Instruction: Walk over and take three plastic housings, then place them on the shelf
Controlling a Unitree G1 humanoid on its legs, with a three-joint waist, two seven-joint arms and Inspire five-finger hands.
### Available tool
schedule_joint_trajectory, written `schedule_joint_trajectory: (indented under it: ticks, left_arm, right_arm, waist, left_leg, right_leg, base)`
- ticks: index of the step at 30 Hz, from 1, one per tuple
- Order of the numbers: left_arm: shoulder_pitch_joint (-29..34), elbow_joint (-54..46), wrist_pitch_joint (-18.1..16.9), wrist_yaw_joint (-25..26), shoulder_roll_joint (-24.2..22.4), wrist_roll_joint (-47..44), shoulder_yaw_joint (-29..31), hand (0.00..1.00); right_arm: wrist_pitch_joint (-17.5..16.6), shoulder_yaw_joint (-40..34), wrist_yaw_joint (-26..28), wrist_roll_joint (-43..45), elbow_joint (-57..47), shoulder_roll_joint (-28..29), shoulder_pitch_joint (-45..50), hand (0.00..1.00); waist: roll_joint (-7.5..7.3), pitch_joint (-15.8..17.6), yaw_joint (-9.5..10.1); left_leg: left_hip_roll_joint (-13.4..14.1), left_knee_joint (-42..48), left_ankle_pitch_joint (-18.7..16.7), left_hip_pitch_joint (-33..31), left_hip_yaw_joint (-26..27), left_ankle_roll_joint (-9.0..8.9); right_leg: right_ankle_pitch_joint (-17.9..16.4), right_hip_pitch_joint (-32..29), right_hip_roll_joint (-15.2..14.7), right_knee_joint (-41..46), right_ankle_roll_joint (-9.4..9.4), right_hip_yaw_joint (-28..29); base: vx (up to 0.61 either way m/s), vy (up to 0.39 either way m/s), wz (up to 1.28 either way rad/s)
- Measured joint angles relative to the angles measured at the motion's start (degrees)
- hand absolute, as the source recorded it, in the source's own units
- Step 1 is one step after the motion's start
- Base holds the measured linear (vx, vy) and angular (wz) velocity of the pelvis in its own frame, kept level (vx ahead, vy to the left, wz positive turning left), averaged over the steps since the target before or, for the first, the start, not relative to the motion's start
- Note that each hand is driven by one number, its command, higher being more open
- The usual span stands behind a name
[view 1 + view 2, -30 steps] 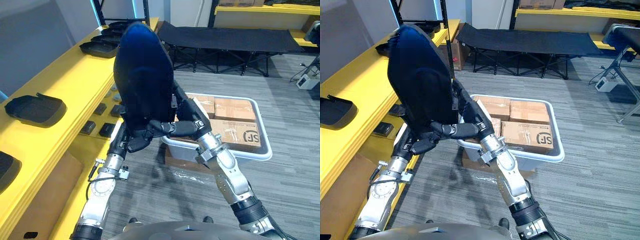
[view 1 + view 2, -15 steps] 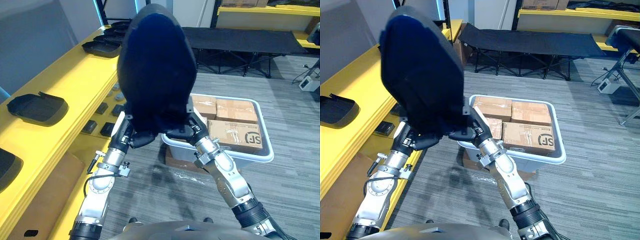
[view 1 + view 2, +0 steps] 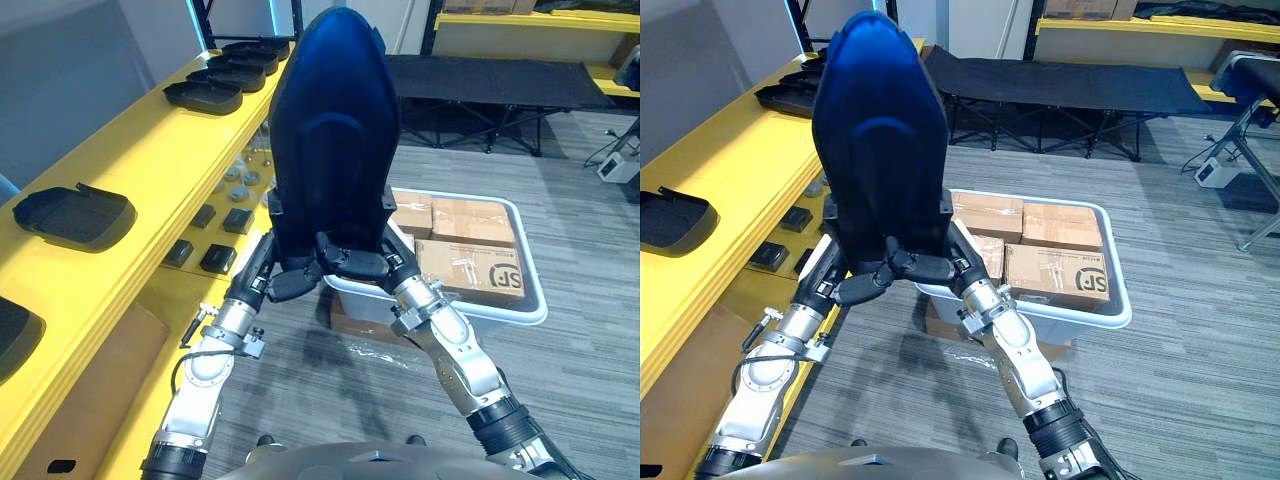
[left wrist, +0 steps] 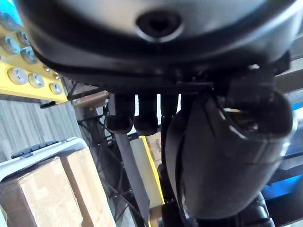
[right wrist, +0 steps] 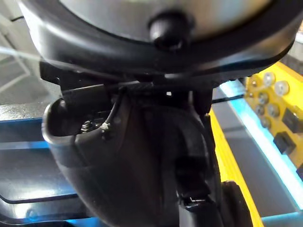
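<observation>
Holding the housing (image 3: 335,130) upright at 12 o'clock from both hands, with left hand (image 3: 287,283) and right hand (image 3: 357,265) curled round its lower edge, shelf (image 3: 150,175) at 9 o'clock.

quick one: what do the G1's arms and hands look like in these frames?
The left arm and right arm are silver-grey metal in rounded segments, with ringed clamps at the wrists and black collars toward the elbows. The left hand and right hand are dark, near black, with slim fingers. A pale strip runs along the left hand's side.
</observation>
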Motion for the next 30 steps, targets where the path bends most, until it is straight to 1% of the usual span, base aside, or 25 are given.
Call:
schedule_joint_trajectory:
  ticks: [3, 5, 6, 8, 9, 11, 13, 15, 21, 23, 25, 28, 29, 30]
  left_arm:
    - [-0.4, 1.05, 0.8, -1.21, -0.01, -1.3, -0.6, 1.0]
    - [-1.09, 1.9, 3.55, -4.46, -0.01, -4.74, -0.74, 1.0]
    - [-1.29, 2.01, 4.19, -5.12, 0.06, -4.87, -0.7, 1.0]
    - [-1.63, 1.87, 7.16, -8.03, 0.22, -4.87, -0.61, 1.0]
    - [-1.58, 1.84, 7.88, -8.68, 0.29, -4.84, -0.61, 1.0]
    - [-1.35, 1.76, 11.1, -11.02, 0.75, -4.45, -0.89, 1.0]
    - [-1.41, 1.75, 12.49, -11.38, 1.46, -4.09, -0.88, 1.0]
    - [-1.24, 1.63, 12.52, -11.31, 2.02, -3.25, -0.65, 1.0]
    - [-0.86, 1.51, 12.52, -8.09, 2.14, -1.68, -1.07, 1.0]
    - [-0.04, 1.05, 12.5, -3.87, 1.7, -1.69, -1.36, 1.0]
    - [0.27, 1.04, 12.4, -0.8, 1.12, -1.69, -1.19, 1.0]
    - [0.71, 1.38, 12.09, 4.18, -0.88, -1.73, 0.29, 1.0]
    - [0.71, 1.76, 11.4, 6.41, -1.72, -1.84, 0.38, 1.0]
    - [0.92, 2.07, 10.44, 8.62, -2.56, -2.26, 0.58, 0.0]
  right_arm:
    - [0.01, 0.11, 0.0, -0.14, 0.0, -1.53, 0.0, 0.0]
    - [0.44, 0.12, -0.7, -1.07, 0.01, -2.18, 0.01, 0.0]
    - [0.6, 0.12, -1.03, -1.33, 0.02, -2.33, 0.01, 0.0]
    - [0.92, 0.56, -2.46, -1.42, 0.03, -3.72, 0.34, 0.0]
    - [1.14, 0.68, -2.9, -1.56, 0.04, -3.9, 0.35, 0.0]
    - [1.41, 1.19, -4.6, -2.4, 0.49, -4.0, 0.49, 0.0]
    - [1.86, 1.65, -5.07, -2.4, 0.7, -4.01, 0.5, 0.0]
    - [2.21, 2.27, -5.62, -2.41, 0.7, -4.01, 0.51, 0.0]
    - [2.41, 2.59, -6.19, -3.45, 0.72, -4.0, 0.59, 0.0]
    - [2.41, 2.59, -6.17, -3.48, 0.72, -3.92, 0.59, 0.0]
    - [2.41, 2.59, -6.16, -3.48, 0.72, -3.78, 0.62, 0.0]
    - [2.41, 2.62, -6.21, -3.48, 0.71, -3.13, 0.63, 0.0]
    - [2.41, 2.62, -6.89, -3.48, 0.75, -2.31, 0.63, 0.0]
    - [2.41, 2.58, -7.38, -3.48, 0.75, -1.44, 0.63, 0.0]
  waist:
    - [0.0, -0.02, 0.08]
    - [0.02, -0.04, 0.09]
    - [0.03, -0.04, 0.09]
    - [0.07, -0.07, 0.25]
    - [0.13, -0.1, 0.26]
    - [0.34, -0.23, 0.21]
    - [0.42, -0.26, 0.14]
    - [0.52, -0.31, 0.12]
    - [1.59, -0.78, 0.53]
    - [1.76, -0.74, 0.93]
    - [1.78, -0.73, 1.19]
    - [1.85, -0.69, 1.27]
    - [1.88, -0.67, 1.3]
    - [1.93, -0.64, 1.33]
  left_leg:
    - [0.0, 0.0, 0.0, 0.0, 0.0, 0.0]
    - [0.0, 0.0, 0.0, -0.01, 0.0, 0.0]
    - [0.0, 0.0, 0.0, -0.01, 0.0, 0.0]
    - [0.0, 0.0, 0.0, -0.04, -0.03, 0.0]
    - [0.0, 0.0, 0.0, -0.05, -0.03, 0.0]
    - [0.0, 0.0, 0.0, -0.08, -0.04, 0.0]
    - [0.0, 0.01, 0.0, -0.12, -0.06, 0.0]
    - [-0.01, 0.02, 0.0, -0.16, -0.09, 0.0]
    - [-0.04, 0.24, 0.04, -0.95, -0.66, 0.04]
    - [-0.05, 0.24, 0.04, -0.95, -0.77, 0.04]
    - [-0.06, 0.24, 0.04, -0.95, -0.88, 0.04]
    - [-0.07, 0.24, 0.05, -0.93, -1.15, 0.03]
    - [-0.07, 0.22, 0.06, -0.93, -1.26, 0.02]
    - [-0.07, 0.22, 0.06, -0.92, -1.3, 0.01]
  right_leg:
    - [0.0, -0.01, 0.0, 0.0, 0.0, 0.02]
    - [0.0, -0.01, 0.0, 0.0, 0.0, 0.03]
    - [0.01, -0.01, 0.0, 0.0, 0.01, 0.03]
    - [0.01, -0.01, 0.0, 0.0, 0.01, 0.03]
    - [0.01, -0.02, 0.0, 0.0, 0.01, 0.04]
    - [0.02, -0.03, 0.0, 0.0, 0.03, 0.06]
    - [0.02, -0.04, 0.0, 0.0, 0.03, 0.07]
    - [0.03, -0.06, 0.0, 0.0, 0.04, 0.09]
    - [0.05, -0.31, 0.0, 0.01, 0.08, -0.08]
    - [0.05, -0.22, -0.01, 0.01, 0.08, -0.14]
    - [0.05, -0.15, -0.01, 0.01, 0.08, -0.23]
    - [-0.02, 0.06, -0.02, 0.01, 0.15, -0.48]
    - [-0.06, 0.12, -0.02, 0.01, 0.18, -0.58]
    - [-0.08, 0.16, -0.02, 0.01, 0.19, -0.61]
  base:
    - [0.0, 0.0, 0.0]
    - [0.0, 0.0, 0.0]
    - [0.0, 0.0, 0.0]
    - [0.0, 0.0, 0.0]
    - [0.0, 0.0, 0.0]
    - [0.0, 0.0, 0.0]
    - [0.0, 0.0, 0.0]
    - [0.0, 0.0, 0.0]
    - [0.0, 0.0, 0.03]
    - [0.0, 0.0, 0.0]
    - [0.0, 0.0, 0.02]
    - [0.0, 0.001, 0.04]
    - [0.0, 0.013, 0.03]
    - [0.0, 0.0, 0.0]
